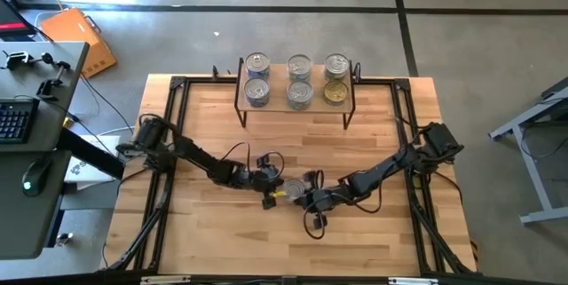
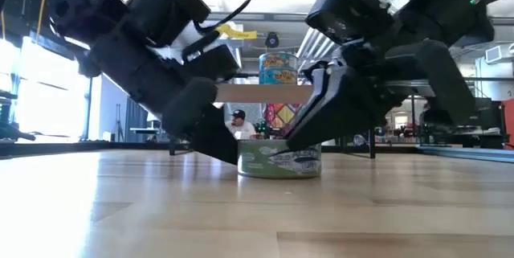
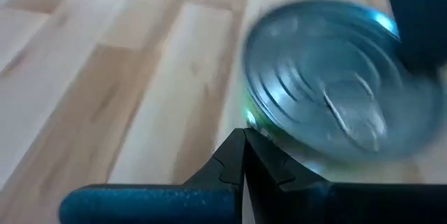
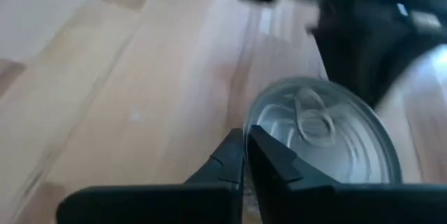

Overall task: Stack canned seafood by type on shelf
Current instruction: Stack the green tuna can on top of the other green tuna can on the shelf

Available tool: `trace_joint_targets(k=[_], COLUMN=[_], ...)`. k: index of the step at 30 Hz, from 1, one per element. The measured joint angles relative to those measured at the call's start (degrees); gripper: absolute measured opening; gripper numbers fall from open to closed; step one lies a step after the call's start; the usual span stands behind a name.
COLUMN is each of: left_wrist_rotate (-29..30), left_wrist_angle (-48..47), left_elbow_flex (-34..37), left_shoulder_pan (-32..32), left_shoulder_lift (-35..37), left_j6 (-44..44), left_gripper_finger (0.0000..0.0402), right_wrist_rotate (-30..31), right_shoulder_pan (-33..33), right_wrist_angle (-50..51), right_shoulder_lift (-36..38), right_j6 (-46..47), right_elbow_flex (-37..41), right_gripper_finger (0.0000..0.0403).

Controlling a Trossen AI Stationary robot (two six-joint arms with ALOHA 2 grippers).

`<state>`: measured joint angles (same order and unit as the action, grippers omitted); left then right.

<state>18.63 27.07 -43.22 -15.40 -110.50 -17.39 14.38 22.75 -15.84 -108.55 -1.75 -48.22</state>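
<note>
I count more than six tins [image 1: 299,79] on the shelf [image 1: 293,106], one tin [image 2: 279,161] on the table [image 1: 222,241]; both grippers, left [image 1: 269,189] and right [image 1: 306,199], flank it, fingers pressed together, empty.

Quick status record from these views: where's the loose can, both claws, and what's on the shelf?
loose can: one green-labelled can flat on the table, lid up, between the arms
left claw: fingers together, tips at the can's side
right claw: fingers together, tips at the can's rim
shelf: six lids visible from above, three columns; right front lid gold, the rest silver
</note>
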Motion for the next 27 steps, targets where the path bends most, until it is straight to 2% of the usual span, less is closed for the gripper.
trace_joint_targets(k=[3, 7, 11, 14, 18, 27], left_wrist_rotate=[0.06, 4.77, 8.51, 8.91, 9.0, 9.16], left_wrist_angle=[-6.84, -13.34, -12.97, -12.28, -12.41, -10.62], left_elbow_flex=[0.03, 0.02, 0.04, 0.0, 0.06, 0.09], left_shoulder_pan=[-0.93, -2.15, -3.56, -3.95, -3.95, -3.95], left_shoulder_lift=[4.18, 8.71, 10.28, 10.21, 9.84, 9.51], left_j6=[0.11, 0.54, 2.72, 3.6, 3.61, 4.68], left_gripper_finger=[0.0, 0.0, 0.0, 0.0, 0.0, 0.0], right_wrist_rotate=[3.87, 7.15, 11.76, 14.1, 14.45, 9.38], right_shoulder_pan=[1.53, 3.64, 5.3, 5.78, 5.59, 3.52], right_wrist_angle=[2.74, 6.67, 9.01, 11.24, 10.94, 11.46], right_shoulder_lift=[2.85, 7.49, 11.57, 12.87, 13.58, 12.63], right_j6=[0.31, 0.5, 0.94, 1.57, 1.55, 3.31], right_elbow_flex=[0.29, 0.72, 0.45, 0.52, 0.41, 0.39], right_gripper_finger=[0.0003, 0.0, 0.0001, 0.0001, 0.0001, 0.0])
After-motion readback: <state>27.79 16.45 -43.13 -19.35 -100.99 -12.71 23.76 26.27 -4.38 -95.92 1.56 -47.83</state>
